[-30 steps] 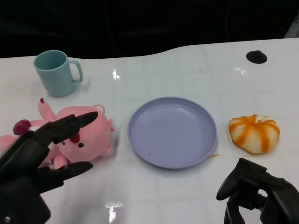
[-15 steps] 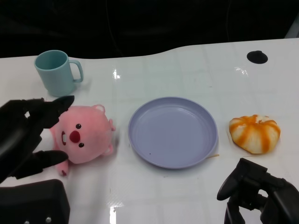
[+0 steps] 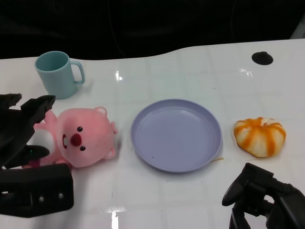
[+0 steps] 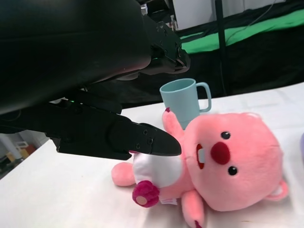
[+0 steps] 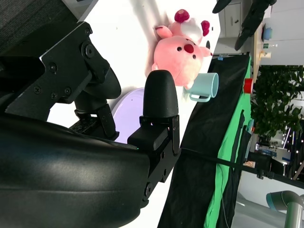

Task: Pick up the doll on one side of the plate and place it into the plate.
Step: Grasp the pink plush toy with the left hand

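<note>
A pink plush doll [image 3: 82, 138] lies on the white table, left of the lavender plate [image 3: 176, 134]. My left hand [image 3: 21, 130] is at the doll's far side from the plate, fingers spread around its body and holding nothing. In the left wrist view a black finger [image 4: 118, 137] hangs over the doll [image 4: 228, 161] near its white belly. My right hand [image 3: 263, 198] rests near the table's front edge on the right, fingers curled in on nothing. The right wrist view shows the doll [image 5: 183, 52] and a slice of the plate [image 5: 127, 114] past its fingers [image 5: 161, 102].
A teal mug [image 3: 58, 74] stands behind the doll at the back left. An orange and white striped plush bun [image 3: 259, 136] lies right of the plate. A black round mark [image 3: 262, 58] sits at the table's far right. The table's far edge curves behind the plate.
My left hand has drawn away from above the doll toward its left side, uncovering the doll's face. The doll, plate and right hand have stayed put.
</note>
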You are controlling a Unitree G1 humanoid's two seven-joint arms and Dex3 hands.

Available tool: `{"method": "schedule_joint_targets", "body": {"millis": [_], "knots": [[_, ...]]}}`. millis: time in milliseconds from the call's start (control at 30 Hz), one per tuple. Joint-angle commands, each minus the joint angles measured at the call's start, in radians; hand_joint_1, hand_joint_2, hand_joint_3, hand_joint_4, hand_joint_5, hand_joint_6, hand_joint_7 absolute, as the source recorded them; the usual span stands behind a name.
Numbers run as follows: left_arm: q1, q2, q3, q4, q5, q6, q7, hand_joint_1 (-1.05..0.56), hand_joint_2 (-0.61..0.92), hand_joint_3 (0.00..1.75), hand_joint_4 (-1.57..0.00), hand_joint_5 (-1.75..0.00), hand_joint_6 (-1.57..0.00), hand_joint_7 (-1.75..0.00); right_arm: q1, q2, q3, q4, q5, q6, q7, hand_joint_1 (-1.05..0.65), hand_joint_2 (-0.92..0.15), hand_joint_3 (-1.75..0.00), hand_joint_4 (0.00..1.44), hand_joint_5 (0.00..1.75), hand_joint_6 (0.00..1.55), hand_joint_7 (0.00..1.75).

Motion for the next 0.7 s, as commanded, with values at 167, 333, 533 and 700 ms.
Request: {"method": "schedule_joint_targets", "body": {"millis": [167, 333, 533, 700], "knots": [[-0.093, 0.026, -0.073, 0.154, 0.021, 0.019, -0.034, -0.72, 0.91, 0.01, -0.03, -0.26, -0.15, 0.00, 0.006, -0.001, -0.005, -0.029, 0.009, 0.016, -0.005, 0.09, -0.48, -1.34, 0.70, 1.75, 0.58, 1.54], [-0.141, 0.022, -0.110, 0.243, 0.006, 0.002, -0.021, -0.72, 0.91, 0.00, -0.05, -0.25, -0.18, -0.01, 0.010, -0.002, -0.004, -0.036, 0.010, 0.017, -0.004, 0.09, -0.48, -1.34, 0.70, 1.75, 0.58, 1.54], [-0.206, 0.013, -0.160, 0.365, 0.004, -0.028, -0.001, -0.73, 0.91, 0.00, -0.07, -0.23, -0.20, -0.01, 0.011, -0.001, -0.003, -0.045, 0.009, 0.027, -0.005, 0.09, -0.47, -1.34, 0.71, 1.75, 0.58, 1.54], [-0.269, -0.006, -0.214, 0.469, 0.008, 0.004, -0.022, -0.71, 0.92, 0.01, -0.08, -0.18, -0.19, 0.00, 0.015, -0.001, -0.002, -0.056, 0.008, 0.037, -0.006, 0.09, -0.48, -1.34, 0.72, 1.75, 0.58, 1.55]]}}
